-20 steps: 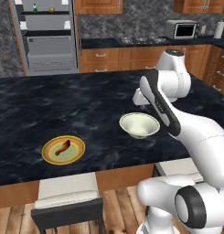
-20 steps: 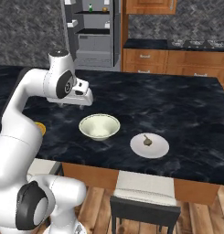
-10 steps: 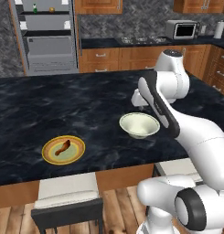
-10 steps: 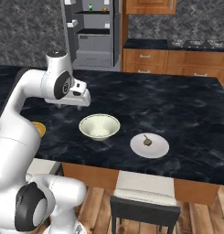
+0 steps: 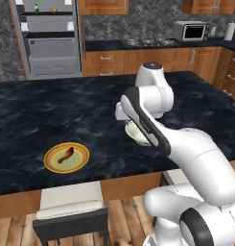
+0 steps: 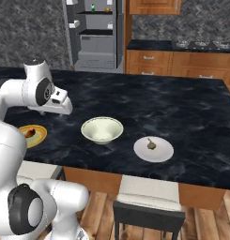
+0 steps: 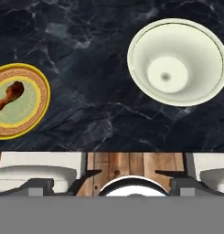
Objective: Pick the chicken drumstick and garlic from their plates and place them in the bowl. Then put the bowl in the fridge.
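Gripper [image 6: 65,108] hangs above the counter [image 6: 182,112], fingers spread wide, holding nothing. Drumstick [image 7: 9,95] lies on the orange-rimmed plate [image 7: 39,107]; bowl [image 7: 177,61] stands apart (garlic [image 6: 151,144] on a white plate [image 6: 165,152]).

I saw a wide stretch of bare dark surface [image 7: 99,91] between the orange-rimmed plate [image 7: 38,112] and the bowl [image 7: 177,61], so a descent there met nothing. The bowl stood apart from the white plate [image 6: 154,150] too. The fridge [image 5: 49,41] stood open beyond the surface, well apart.
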You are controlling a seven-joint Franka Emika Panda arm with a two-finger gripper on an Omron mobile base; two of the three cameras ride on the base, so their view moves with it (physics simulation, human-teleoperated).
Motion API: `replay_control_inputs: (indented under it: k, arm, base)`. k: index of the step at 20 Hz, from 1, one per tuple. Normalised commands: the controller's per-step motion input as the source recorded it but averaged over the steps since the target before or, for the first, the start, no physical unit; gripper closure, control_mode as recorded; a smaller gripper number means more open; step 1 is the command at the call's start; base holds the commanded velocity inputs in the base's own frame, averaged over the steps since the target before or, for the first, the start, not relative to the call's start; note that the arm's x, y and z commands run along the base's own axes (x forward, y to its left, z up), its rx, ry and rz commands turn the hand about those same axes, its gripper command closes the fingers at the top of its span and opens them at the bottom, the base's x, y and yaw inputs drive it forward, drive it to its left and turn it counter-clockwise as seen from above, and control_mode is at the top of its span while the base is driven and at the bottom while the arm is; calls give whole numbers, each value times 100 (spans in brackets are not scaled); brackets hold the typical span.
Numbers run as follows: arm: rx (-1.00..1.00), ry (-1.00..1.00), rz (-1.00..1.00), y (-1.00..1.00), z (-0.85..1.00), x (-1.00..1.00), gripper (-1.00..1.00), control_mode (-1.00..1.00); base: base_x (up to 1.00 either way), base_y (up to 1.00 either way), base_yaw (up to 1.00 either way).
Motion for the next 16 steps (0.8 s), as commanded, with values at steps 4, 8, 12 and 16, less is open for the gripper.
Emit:
replay_control_inputs:
  k: [4, 8, 12, 16]
  arm:
    - [8, 22, -15, 69, -36, 0, -100, -100]
    - [23, 13, -10, 67, -27, 0, -100, -100]
    - [15, 14, -10, 61, -27, 7, -100, -100]
    - [1, 2, -21, 64, -44, 6, -100, -100]
  base:
    - [0, 0, 0]
    - [0, 0, 0]
    - [0, 0, 0]
    - [0, 0, 0]
